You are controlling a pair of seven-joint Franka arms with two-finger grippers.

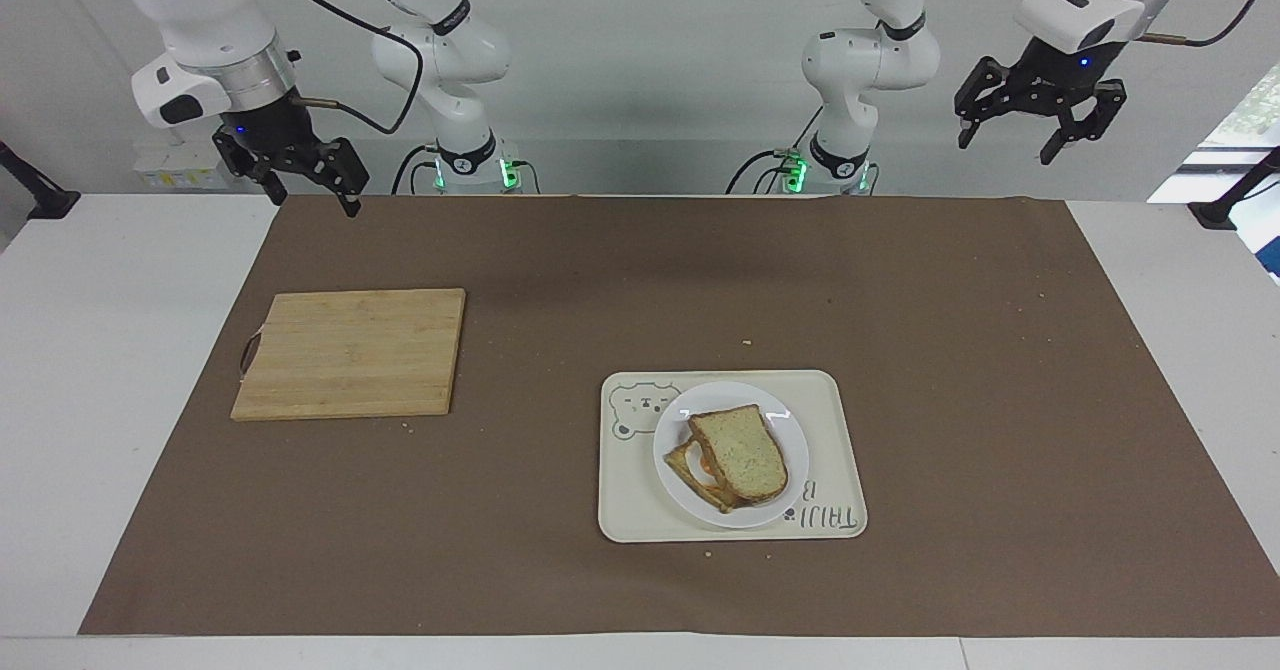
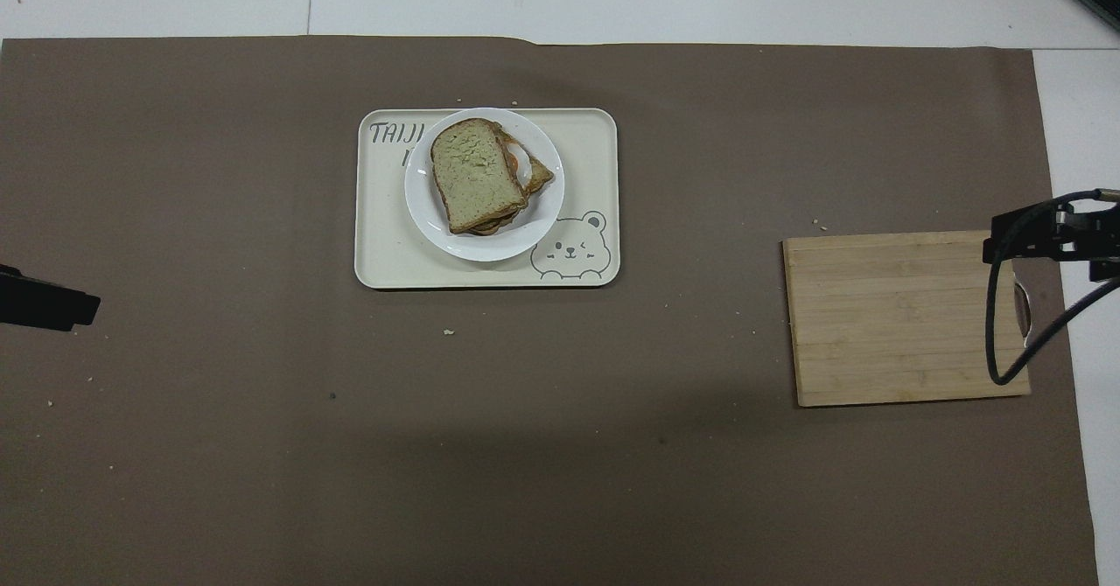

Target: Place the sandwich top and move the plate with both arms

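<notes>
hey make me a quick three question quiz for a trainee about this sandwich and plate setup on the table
1. True or false: the sandwich top lies on the cutting board.
2. What does the plate rest on?
3. Which hand holds something: A left hand, B right hand, C neither?

Key
1. False; it sits on the egg toast on the plate.
2. The bear tray.
3. C; both are open and raised.
</notes>
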